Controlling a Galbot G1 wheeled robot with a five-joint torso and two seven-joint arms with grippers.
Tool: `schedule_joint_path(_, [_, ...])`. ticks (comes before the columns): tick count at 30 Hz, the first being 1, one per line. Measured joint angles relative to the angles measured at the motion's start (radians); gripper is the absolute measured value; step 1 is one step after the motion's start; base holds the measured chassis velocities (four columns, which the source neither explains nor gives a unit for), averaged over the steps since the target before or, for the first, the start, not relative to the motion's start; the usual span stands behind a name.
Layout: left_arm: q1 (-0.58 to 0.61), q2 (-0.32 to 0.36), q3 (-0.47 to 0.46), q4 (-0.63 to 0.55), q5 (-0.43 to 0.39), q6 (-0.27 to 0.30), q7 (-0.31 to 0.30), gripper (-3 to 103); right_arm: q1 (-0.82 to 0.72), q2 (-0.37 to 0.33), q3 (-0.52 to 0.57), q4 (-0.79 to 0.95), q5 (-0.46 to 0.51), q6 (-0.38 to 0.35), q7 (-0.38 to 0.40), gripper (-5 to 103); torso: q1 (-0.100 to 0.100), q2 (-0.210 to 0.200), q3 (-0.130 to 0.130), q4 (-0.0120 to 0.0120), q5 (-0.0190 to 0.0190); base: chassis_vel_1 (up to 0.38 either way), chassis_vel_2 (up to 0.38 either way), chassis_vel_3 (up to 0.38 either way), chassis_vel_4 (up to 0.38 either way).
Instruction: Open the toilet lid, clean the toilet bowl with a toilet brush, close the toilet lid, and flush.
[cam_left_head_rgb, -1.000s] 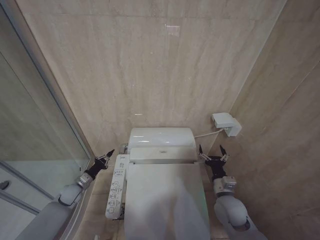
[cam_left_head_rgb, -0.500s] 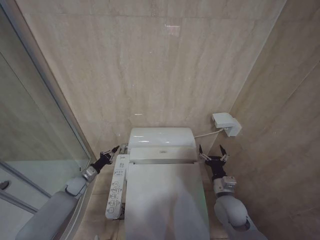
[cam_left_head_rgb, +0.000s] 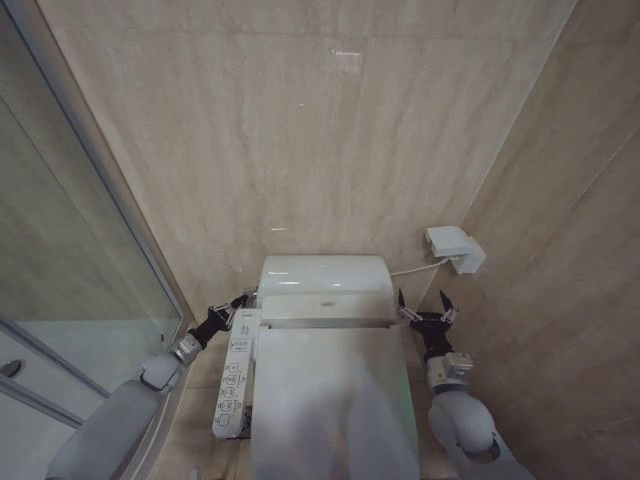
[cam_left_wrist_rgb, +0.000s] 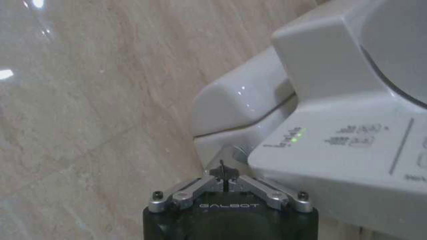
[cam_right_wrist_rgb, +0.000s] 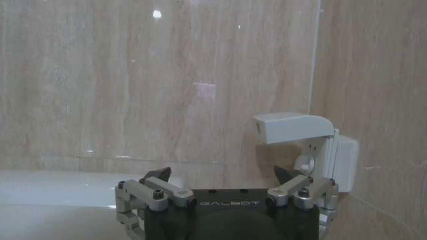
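Observation:
The toilet lid (cam_left_head_rgb: 335, 400) lies closed, a smooth white cover hiding the toilet bowl beneath it. A long white control panel (cam_left_head_rgb: 232, 375) runs along the toilet's left side. My left gripper (cam_left_head_rgb: 240, 303) is shut and empty at the panel's far end, beside the white rear housing (cam_left_head_rgb: 322, 275). In the left wrist view, the left gripper (cam_left_wrist_rgb: 225, 176) points at the silver flush lever beside the panel (cam_left_wrist_rgb: 347, 150), whose small green light is lit. My right gripper (cam_left_head_rgb: 422, 305) hovers open and empty to the right of the lid's hinge end; the right wrist view has it (cam_right_wrist_rgb: 220, 175) facing the wall. The toilet brush is out of view.
A glass shower partition (cam_left_head_rgb: 80, 250) stands close on the left. A white wall socket box (cam_left_head_rgb: 452, 248), also seen as the socket box (cam_right_wrist_rgb: 293, 130), sits on the right wall with a cable to the toilet. Beige stone walls close in behind and on the right.
My left gripper has moved forward and to the right, from beside the panel to its far end by the rear housing. The right arm has stayed still.

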Motion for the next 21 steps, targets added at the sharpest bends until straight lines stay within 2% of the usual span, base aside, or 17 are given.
schedule_joint_path(9, [0.002,-0.022,0.007,0.018,0.008,-0.002,0.003,0,0.000,0.000,0.000,0.000,0.000,0.000,0.000,100,0.000,0.000,0.000,0.0008,-0.0004,0.000,0.000,0.000,0.000])
schedule_joint_path(21, [-0.026,-0.040,0.020,0.055,0.011,-0.004,0.007,0,0.000,0.000,0.000,0.000,0.000,0.000,0.000,100,0.000,0.000,0.000,0.0003,-0.0007,0.000,0.000,0.000,0.000])
